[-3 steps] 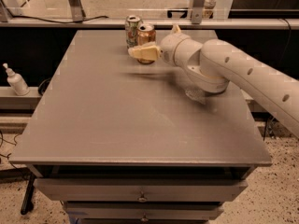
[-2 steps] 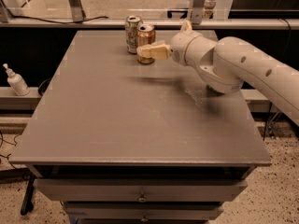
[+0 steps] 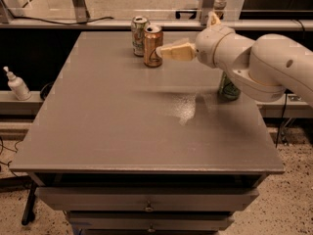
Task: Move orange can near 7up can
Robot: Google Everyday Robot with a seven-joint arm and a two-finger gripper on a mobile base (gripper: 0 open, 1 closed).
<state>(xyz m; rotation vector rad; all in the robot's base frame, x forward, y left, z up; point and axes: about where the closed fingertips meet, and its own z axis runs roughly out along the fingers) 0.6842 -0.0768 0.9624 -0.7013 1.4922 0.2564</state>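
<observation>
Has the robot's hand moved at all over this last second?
Yes. Judged against the 7up can, which has stayed put, the gripper has drawn back to the right, and now reaches only the right side of the orange can.

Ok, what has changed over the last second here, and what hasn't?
The gripper has drawn back to the right, from in front of the orange can to just off its right side; contact cannot be told. The arm swung right with it, leaving a green can in view near the right edge of the table. The orange can and the 7up can stand close together, as before.
</observation>
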